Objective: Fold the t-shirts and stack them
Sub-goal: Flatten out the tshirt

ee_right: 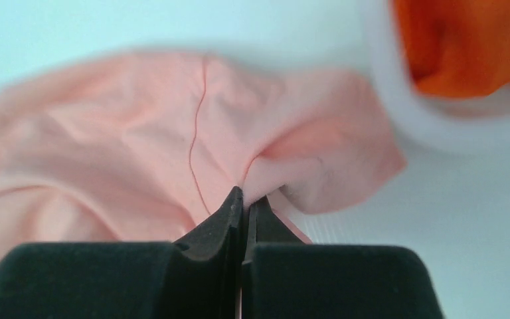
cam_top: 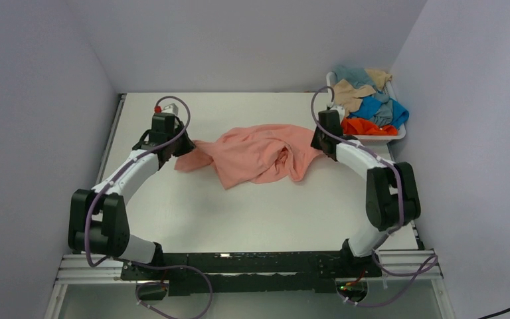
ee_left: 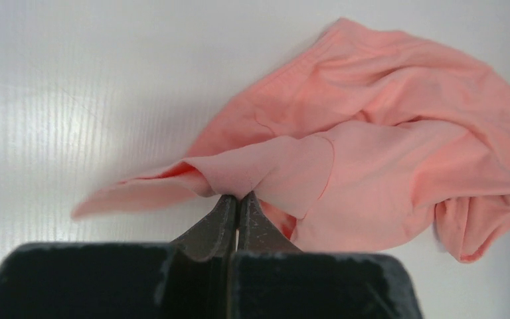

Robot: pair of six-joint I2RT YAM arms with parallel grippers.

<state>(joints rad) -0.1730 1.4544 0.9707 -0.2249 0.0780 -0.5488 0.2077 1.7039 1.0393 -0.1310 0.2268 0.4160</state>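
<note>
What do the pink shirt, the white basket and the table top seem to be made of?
Pink shirt: soft matte cloth, probably cotton; it creases and shows stitched seams. White basket: likely smooth plastic, with a rigid rim. Table top: white, slightly glossy ribbed sheet, perhaps plastic.

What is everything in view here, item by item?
t-shirt on table: one, salmon pink, crumpled at the table's centre
heaped t-shirts: several, orange, blue, tan, grey-blue, inside the basket
basket: one, white, far right corner
table: one, white
arms: two, black and white, bases at near edge
left tool: one, black, shut on pink shirt's left end
right tool: one, black, shut on its right end
</note>
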